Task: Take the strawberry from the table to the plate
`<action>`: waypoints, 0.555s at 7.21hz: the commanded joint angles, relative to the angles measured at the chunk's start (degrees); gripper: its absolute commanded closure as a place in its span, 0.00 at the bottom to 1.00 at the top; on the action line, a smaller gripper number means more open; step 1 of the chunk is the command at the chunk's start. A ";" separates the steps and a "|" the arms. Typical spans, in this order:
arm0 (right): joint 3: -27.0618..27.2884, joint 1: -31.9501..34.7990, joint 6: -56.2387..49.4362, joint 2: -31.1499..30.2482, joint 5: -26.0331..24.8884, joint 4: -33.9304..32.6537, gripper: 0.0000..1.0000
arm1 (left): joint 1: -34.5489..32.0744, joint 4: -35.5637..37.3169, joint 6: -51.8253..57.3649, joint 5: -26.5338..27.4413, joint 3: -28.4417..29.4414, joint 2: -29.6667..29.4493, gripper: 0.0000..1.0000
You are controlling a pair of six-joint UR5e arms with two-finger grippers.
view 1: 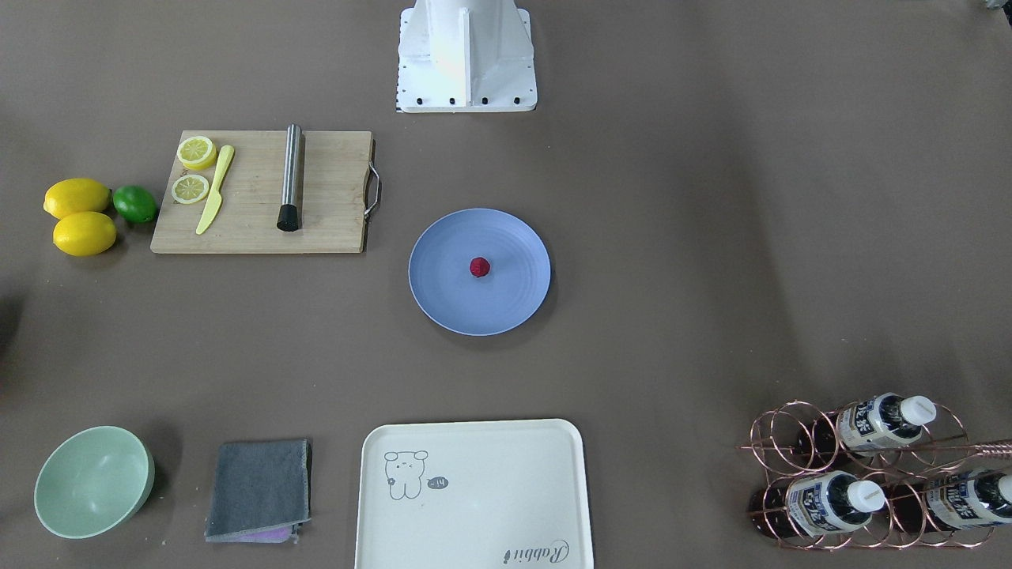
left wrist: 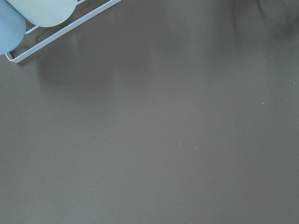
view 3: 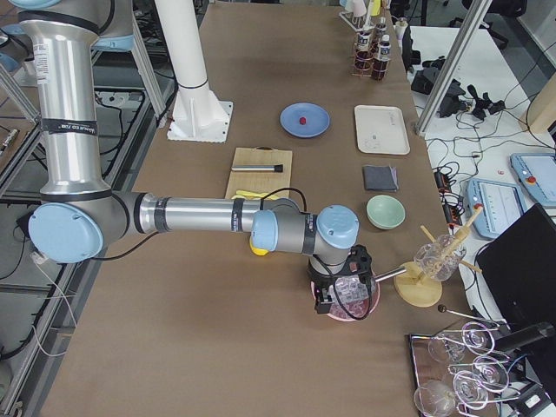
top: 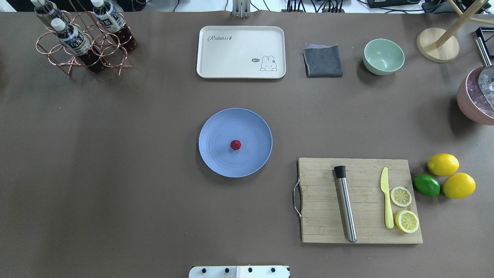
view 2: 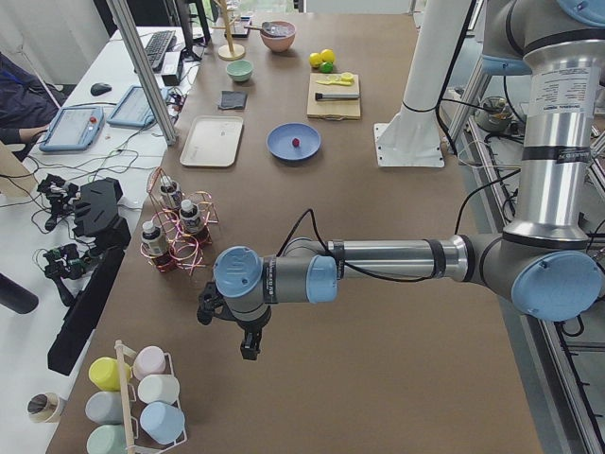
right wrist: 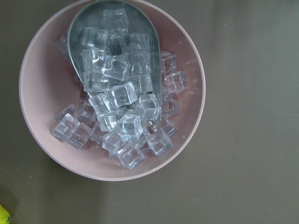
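The small dark-red strawberry [view 1: 479, 267] [top: 236, 144] lies near the middle of the round periwinkle-blue plate [view 1: 506, 312] [top: 218, 160], which sits mid-table [view 1: 680, 237]. No gripper is close to either. My left gripper [view 2: 248, 348] hangs over bare table at the robot's far left end, beside a rack of pastel cups [view 2: 142, 402]. My right gripper [view 3: 334, 302] hovers over a pink bowl of ice cubes [right wrist: 187, 140] at the far right end. Both grippers show only in side views, so I cannot tell whether they are open or shut.
A wooden cutting board [top: 320, 200] holds a steel muddler [top: 345, 206], a yellow knife and lemon slices. Two lemons [top: 449, 175] and a lime [top: 426, 184] lie beside it. Along the far edge stand a cream tray [top: 231, 58], grey cloth [top: 323, 61], mint bowl [top: 383, 56] and bottle rack [top: 83, 42].
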 commanded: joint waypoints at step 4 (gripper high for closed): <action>0.19 -0.01 -0.14 -1.91 0.17 0.00 0.00 | 0.00 0.17 0.00 0.01 -0.27 2.03 0.02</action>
